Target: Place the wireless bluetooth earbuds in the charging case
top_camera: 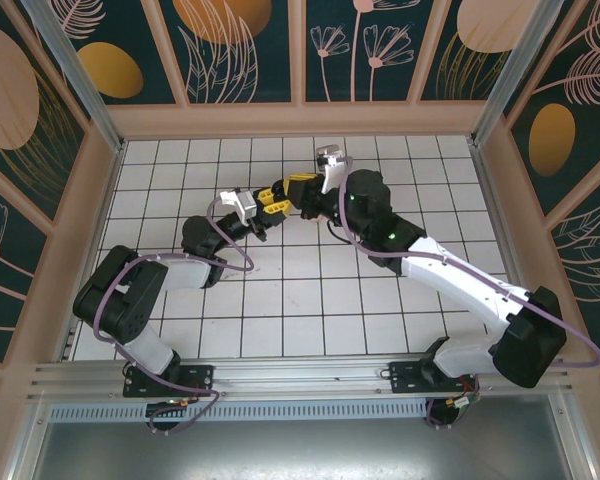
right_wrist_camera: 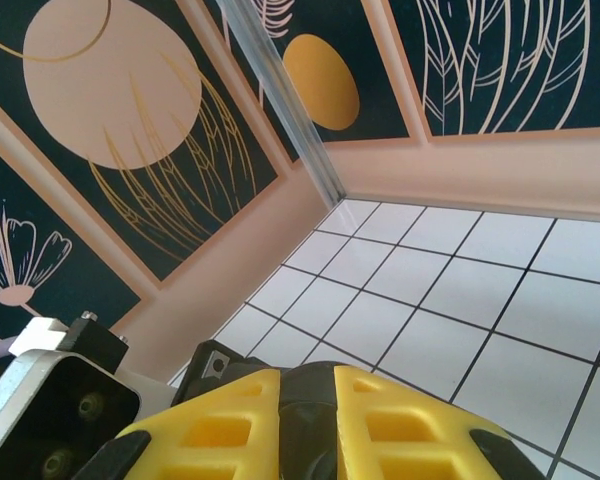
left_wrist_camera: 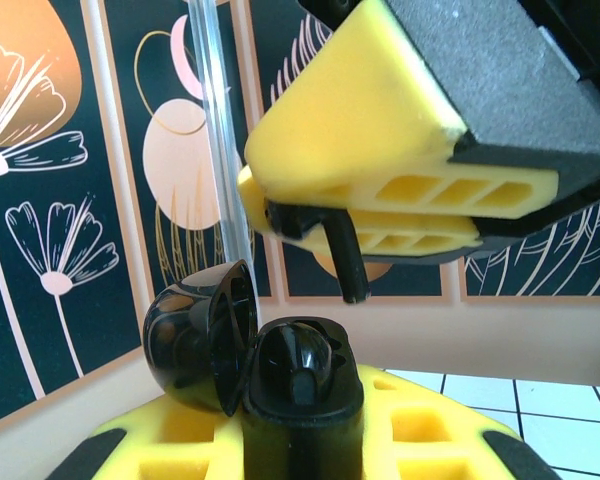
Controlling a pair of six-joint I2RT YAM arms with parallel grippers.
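Gaping glossy blk rounded case [left_wrist_camera: 300,390]; slim stemmed blk earbud [left_wrist_camera: 346,262] above

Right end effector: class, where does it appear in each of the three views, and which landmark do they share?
Top external: right end effector just above picture centre.
Left wrist: end effector top right, gripping black earbud.
Right wrist: end effector bottom centre.
Shared landmark: white tiled table.

My left wrist view cuts the charging case [left_wrist_camera: 300,395] off at the bottom edge. The black earbud [left_wrist_camera: 344,258] has its upper part hidden inside the right gripper [left_wrist_camera: 258,185].
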